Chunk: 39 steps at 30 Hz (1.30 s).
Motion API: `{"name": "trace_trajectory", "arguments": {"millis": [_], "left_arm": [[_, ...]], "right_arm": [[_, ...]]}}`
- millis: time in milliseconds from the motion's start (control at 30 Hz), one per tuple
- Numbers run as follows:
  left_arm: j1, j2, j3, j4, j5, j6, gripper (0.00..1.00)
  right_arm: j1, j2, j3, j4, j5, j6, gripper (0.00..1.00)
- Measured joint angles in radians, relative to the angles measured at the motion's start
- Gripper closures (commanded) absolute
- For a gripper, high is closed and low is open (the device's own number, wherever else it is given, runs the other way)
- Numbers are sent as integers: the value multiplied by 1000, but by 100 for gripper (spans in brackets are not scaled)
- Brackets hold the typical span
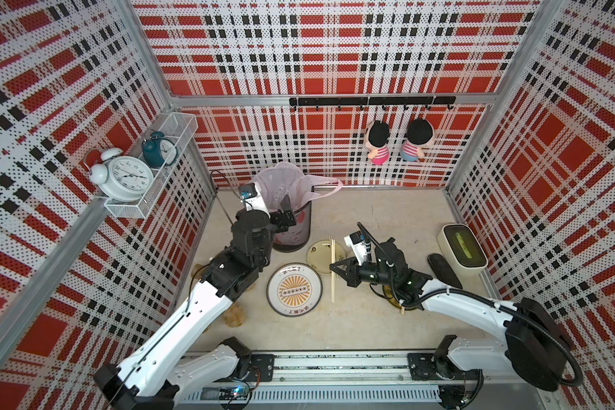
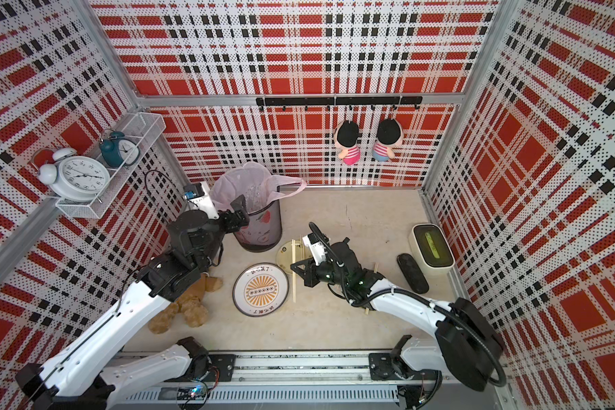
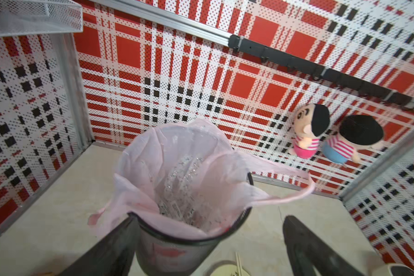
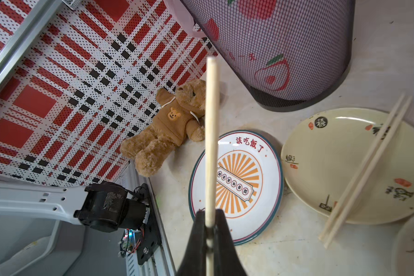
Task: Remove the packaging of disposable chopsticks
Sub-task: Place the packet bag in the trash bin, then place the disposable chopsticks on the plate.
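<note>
Looks like sleeve drop-off done, set-down next. Seeing left pincer [image 1: 287,213] spread wide and empty, just short of the mouth of the bin [image 3: 177,240]. Seeing packaging [image 3: 179,176] crumpled inside the bin, within the pink liner [image 3: 139,167]. Seeing right pincer [image 4: 209,216] clenched on bare disposable chopsticks [image 4: 211,143], robot-side of the bin and near it. Lift left straight up before swinging, to avoid snagging the liner loop draped over the bin's rim. Lower right gently until wood touches down, then release. Probably best on the striped plate [image 4: 268,191] robot-side of the bin. Steer clear of the other bare pair [image 4: 366,167] across the cream plate [image 4: 320,167] at the bin's foot. Can't tell whether wrapped pairs remain.
</note>
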Motion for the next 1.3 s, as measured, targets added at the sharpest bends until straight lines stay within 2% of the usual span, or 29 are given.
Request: {"name": "trace_trajectory", "arguments": {"millis": [100,300,533,867,967,1300], "left_arm": [[-39,-74,-163,24,29,-45,9],[-117,-113,-472,63,146,-117,9],[-144,-143,-701,154,209,-194,16],[-149,-131,-752,235,231,-221,19],[-147,-122,-752,255,240,-219,23],[-119,-85,-808,348,305,-216,26]], "right_arm": [[8,84,51,-3,-29,51,100],[25,208,102,-28,-56,130,100],[40,327,159,-47,-80,197,100],[47,486,229,-11,-143,311,100],[48,526,253,2,-156,333,100],[48,603,303,22,-190,365,100]]}}
